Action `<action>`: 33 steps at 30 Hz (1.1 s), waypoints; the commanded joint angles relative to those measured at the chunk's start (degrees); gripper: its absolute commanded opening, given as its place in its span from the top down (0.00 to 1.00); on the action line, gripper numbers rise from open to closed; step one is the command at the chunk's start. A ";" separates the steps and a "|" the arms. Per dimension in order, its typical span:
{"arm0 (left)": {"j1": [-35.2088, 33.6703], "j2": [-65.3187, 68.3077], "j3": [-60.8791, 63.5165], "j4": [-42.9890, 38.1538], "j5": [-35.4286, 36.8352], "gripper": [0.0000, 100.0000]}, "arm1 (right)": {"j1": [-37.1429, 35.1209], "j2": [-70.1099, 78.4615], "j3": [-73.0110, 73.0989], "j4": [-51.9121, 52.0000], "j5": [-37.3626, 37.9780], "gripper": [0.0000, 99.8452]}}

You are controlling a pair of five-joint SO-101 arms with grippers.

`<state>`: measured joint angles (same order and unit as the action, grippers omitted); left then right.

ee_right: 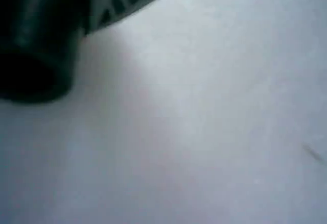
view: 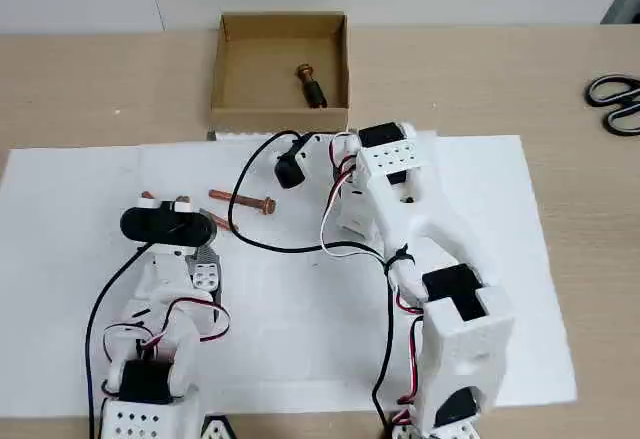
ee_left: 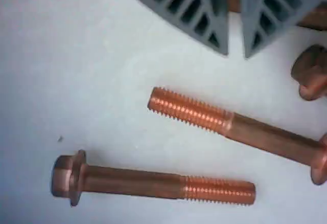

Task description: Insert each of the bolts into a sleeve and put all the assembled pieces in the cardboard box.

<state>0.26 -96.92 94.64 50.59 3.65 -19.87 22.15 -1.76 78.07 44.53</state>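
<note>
The copper bolts (ee_left: pixel 153 183) are laid on white paper (ee_left: pixel 76 55) beside the left gripper (ee_left: pixel 236 53), which is nearly closed and empty; hard, smooth and light, each is likely best pinched at its middle.

Bolts (ee_left: pixel 153 185) by left gripper (ee_left: pixel 236 50): coppery metal w/ satin sheen, threads rough. Gripper: ribbed matt plastic. Paper sheet (ee_left: pixel 76 55): smooth.
</note>
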 commanded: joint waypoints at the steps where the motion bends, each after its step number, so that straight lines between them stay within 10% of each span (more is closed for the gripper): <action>1: -0.26 -0.62 -0.31 -0.97 -0.18 0.99 | -0.22 0.48 0.44 -0.57 0.09 0.97; 15: -0.26 -0.62 -0.31 -0.97 -0.18 0.99 | -0.57 0.57 0.53 -2.24 -6.07 0.86; 33: -0.26 -0.62 -0.31 -0.97 -0.18 0.99 | -0.57 0.04 -2.29 2.07 -13.54 1.00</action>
<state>0.26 -96.92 94.64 50.59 3.65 -19.96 22.68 -1.76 76.92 36.18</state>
